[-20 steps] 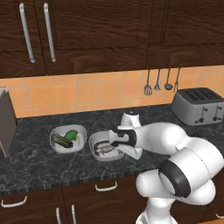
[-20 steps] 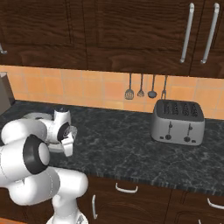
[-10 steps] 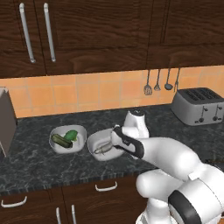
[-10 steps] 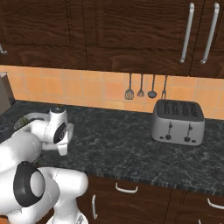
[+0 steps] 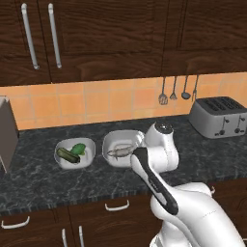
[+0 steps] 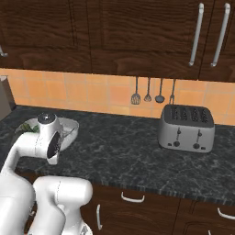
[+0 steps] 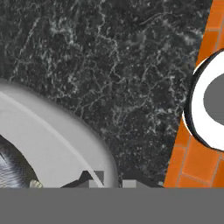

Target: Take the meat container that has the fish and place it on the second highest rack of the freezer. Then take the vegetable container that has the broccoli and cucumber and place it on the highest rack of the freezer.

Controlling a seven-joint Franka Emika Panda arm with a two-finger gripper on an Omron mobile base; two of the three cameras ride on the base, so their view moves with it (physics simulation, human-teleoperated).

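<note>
The meat container, a shallow light-grey bowl, holds the slim fish in the middle of the dark counter. My gripper is shut on its right rim. In the hand view the rim runs between my two fingertips, and the fish's tail shows at the lower left. The vegetable container stands just left of it, with the dark cucumber and the bright broccoli inside. From the right base view the meat container peeks out behind my hand.
A silver toaster stands at the counter's right end, with utensils hanging on the orange backsplash. A grey upright block sits at the far left. Dark cabinets hang above the black counter.
My gripper has shut on the meat container's rim. The container has shifted a little up and back in the left base view, and my arm's elbow has swung down in front.
</note>
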